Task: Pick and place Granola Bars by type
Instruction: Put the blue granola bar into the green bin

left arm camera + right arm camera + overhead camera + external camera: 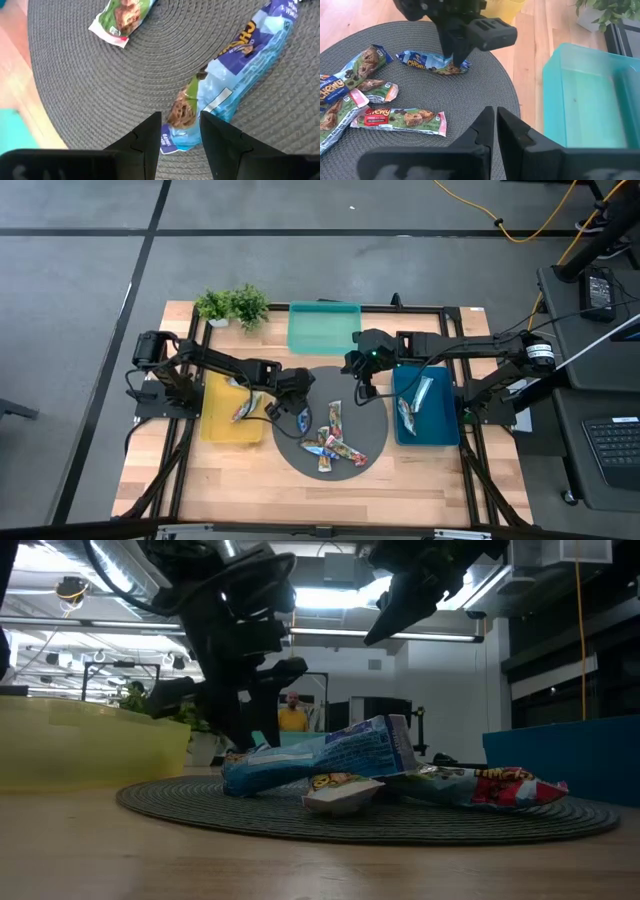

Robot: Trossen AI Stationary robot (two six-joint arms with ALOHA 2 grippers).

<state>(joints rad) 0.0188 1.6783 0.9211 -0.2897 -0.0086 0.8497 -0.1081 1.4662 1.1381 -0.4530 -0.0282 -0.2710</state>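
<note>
Left gripper point(180, 131) low over grey round mat point(375, 442), fingers narrowly apart, straddling end of blue bar point(235, 80); not yet clamped, bar flat on mat. You risk pinching only wrapper tip: bar could swing or slip out on lift. Yellow tray point(215, 420) just left, already holds bar. Remaining bars point(333, 445) piled mid-mat, overlapping; stray finger could drag neighbour. Right gripper point(496, 131) hovers above mat's far edge, fingers closed, empty, near left arm; watch collision. Dark-blue tray point(440, 430) right, bars inside.
</note>
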